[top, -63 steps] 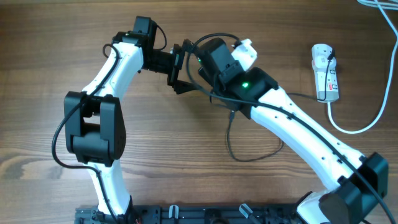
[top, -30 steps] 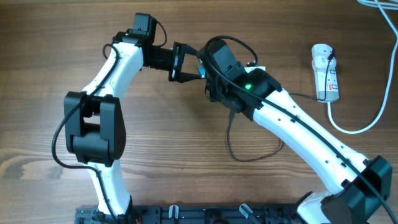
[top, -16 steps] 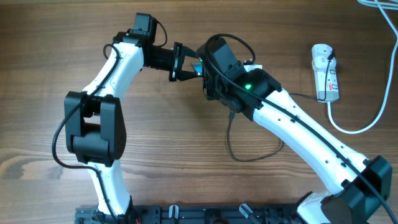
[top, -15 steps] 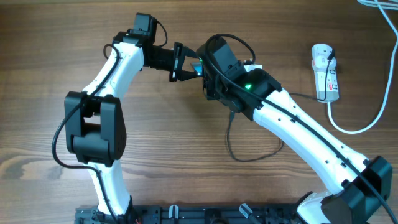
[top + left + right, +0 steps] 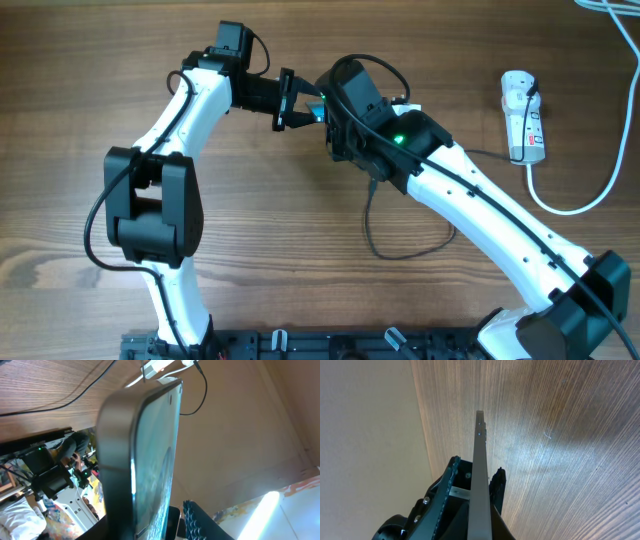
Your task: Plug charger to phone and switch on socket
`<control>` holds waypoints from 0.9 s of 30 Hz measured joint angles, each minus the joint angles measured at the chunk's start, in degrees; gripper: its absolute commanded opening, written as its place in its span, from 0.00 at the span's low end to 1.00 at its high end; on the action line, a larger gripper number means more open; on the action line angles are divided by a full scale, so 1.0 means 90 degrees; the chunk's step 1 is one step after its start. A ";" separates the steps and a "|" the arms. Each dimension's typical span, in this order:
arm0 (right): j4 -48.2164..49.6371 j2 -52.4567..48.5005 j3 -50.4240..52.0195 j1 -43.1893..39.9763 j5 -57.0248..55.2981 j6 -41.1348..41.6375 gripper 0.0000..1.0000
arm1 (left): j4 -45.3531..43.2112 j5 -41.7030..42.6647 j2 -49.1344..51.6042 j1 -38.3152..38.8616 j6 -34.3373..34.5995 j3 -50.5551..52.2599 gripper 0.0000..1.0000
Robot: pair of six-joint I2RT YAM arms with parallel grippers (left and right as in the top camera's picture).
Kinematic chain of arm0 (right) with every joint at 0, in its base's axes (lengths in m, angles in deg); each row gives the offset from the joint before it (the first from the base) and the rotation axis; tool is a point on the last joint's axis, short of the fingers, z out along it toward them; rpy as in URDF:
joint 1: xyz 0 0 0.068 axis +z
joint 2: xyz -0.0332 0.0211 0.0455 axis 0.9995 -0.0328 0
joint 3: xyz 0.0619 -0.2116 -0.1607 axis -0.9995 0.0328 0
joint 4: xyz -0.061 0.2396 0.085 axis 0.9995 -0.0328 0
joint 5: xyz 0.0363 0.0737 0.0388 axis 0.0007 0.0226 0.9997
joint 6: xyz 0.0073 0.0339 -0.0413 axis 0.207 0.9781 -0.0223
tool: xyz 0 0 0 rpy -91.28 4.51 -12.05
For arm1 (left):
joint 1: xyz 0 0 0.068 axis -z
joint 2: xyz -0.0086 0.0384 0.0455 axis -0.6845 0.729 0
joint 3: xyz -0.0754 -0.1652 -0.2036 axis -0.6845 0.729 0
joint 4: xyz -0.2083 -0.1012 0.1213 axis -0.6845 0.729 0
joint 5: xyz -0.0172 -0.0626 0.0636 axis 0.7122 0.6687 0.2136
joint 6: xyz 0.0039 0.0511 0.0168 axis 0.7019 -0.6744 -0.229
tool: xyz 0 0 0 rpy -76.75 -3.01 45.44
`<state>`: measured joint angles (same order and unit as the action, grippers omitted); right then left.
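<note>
Overhead, I see both arms meeting over the far middle of the wooden table [image 5: 80, 60], with the phone [image 5: 318, 104] between them, only a sliver of its cyan screen showing. The left gripper [image 5: 302, 105] reaches in from the left, and the right arm's wrist covers most of the phone from the right.

On the right wrist camera the phone [image 5: 479, 470] runs edge-on up the middle of the view. The right gripper [image 5: 476, 469] is clamped on it, with one of the dark fingers [image 5: 445, 490] against each flat face, so the phone stands off the table in that grip.

On the left wrist camera the phone [image 5: 150, 460] fills the view edge-on, its screen facing right and its lower end dropping between the fingers. A ribbed pad [image 5: 197, 520] sits just beside the screen face. The left jaws are still closing and do not yet grip the phone.

The socket [image 5: 523, 117] lies at the far right of the table, well apart from the phone. The charger [image 5: 368, 225] trails as a thin black cable from under the right arm into a loop nearer to me. I cannot pick out its tip.
</note>
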<state>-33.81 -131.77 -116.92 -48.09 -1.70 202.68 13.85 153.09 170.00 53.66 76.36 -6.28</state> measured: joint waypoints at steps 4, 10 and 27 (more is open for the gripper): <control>0.0000 0.0000 0.0000 0.0000 -0.0002 0.0000 0.04 | 0.0000 0.0032 0.0000 0.0000 0.0000 0.0000 0.29; 0.0002 0.0000 0.0000 0.0000 -0.0007 0.0027 0.05 | 0.0002 0.0046 0.0000 0.0005 0.0000 0.0000 0.27; 0.0032 0.0000 0.0000 -0.0012 -0.0032 0.0087 0.41 | 0.0002 0.0036 0.0000 0.0005 -0.0002 0.0007 0.04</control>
<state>-33.52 -131.77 -116.92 -48.20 -1.99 203.47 13.87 153.42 170.00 53.70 76.34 -6.21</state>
